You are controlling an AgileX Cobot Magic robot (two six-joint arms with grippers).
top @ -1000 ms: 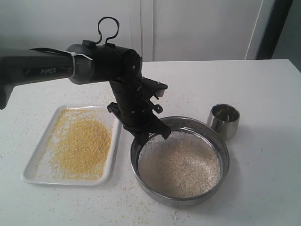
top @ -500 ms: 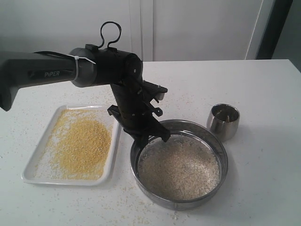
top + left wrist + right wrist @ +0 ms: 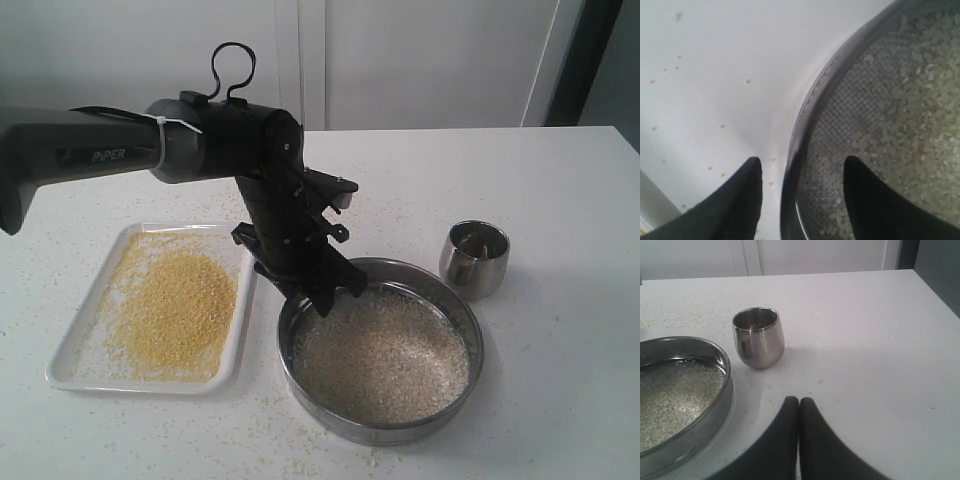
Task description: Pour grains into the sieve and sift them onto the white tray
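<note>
Left gripper [image 3: 802, 160] spread wide astride sieve [image 3: 380, 430] rim, clear both sides; right gripper [image 3: 799, 400] closed, visible only in wrist view.

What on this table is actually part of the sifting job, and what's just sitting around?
Part of the job: sieve, holding whitish grains; white tray, carrying yellow meal; left gripper, open astride the sieve's rim.
Just lying about: steel cup beside the sieve; stray specks on the tabletop; right gripper, shut, holding nothing.
</note>
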